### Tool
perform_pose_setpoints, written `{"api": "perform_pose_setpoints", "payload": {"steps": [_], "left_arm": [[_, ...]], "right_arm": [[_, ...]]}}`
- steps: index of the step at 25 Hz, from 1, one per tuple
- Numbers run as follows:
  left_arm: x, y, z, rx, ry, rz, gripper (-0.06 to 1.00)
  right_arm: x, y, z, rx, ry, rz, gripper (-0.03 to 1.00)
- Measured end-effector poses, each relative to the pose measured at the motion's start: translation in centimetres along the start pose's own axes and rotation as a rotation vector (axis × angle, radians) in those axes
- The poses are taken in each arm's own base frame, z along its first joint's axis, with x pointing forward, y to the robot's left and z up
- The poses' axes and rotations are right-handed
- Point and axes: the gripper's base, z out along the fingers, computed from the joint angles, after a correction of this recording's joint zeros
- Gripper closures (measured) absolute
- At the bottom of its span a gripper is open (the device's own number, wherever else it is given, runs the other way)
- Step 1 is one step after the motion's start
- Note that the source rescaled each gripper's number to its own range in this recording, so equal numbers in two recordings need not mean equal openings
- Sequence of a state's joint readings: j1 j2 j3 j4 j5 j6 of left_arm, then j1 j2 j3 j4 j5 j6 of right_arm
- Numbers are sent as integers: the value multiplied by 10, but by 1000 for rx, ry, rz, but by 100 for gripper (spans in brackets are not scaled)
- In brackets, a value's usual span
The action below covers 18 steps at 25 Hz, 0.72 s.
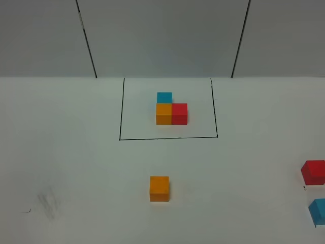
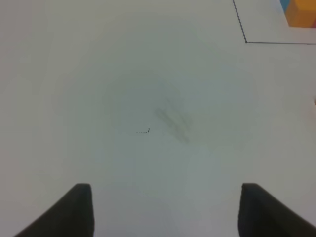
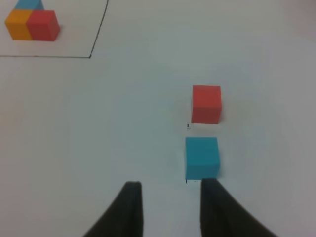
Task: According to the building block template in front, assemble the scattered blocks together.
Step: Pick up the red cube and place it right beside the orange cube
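Observation:
The building block template is a blue (image 1: 164,97), an orange (image 1: 163,113) and a red cube (image 1: 179,113) touching in an L inside a thin black frame (image 1: 121,114). The scattered blocks lie outside it: an orange cube (image 1: 159,188) in the front middle, a red cube (image 1: 313,172) and a light blue cube (image 1: 319,211) at the right edge. No gripper shows in the high view. My right gripper (image 3: 170,197) is open and empty, with the blue cube (image 3: 202,157) just past one fingertip and the red cube (image 3: 206,103) beyond it. My left gripper (image 2: 165,212) is wide open over bare table.
The white table (image 1: 76,152) meets a grey back wall (image 1: 162,35) with two dark seams. A faint grey smudge (image 1: 48,203) marks the front left and also shows in the left wrist view (image 2: 173,118). A frame corner (image 2: 246,42) shows there too.

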State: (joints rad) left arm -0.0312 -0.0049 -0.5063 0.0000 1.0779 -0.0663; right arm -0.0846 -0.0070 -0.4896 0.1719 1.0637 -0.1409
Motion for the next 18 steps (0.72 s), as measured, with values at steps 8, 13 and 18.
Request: {"api": "perform_pose_setpoints", "payload": {"steps": [8, 13, 18], "left_arm": [[0, 0, 0, 0, 0, -1, 71], [0, 0, 0, 0, 0, -1, 73], [0, 0, 0, 0, 0, -1, 73]], "right_arm": [[0, 0, 0, 0, 0, 0, 96], [0, 0, 0, 0, 0, 0, 96], [0, 2, 0, -19, -4, 12, 91]]}}
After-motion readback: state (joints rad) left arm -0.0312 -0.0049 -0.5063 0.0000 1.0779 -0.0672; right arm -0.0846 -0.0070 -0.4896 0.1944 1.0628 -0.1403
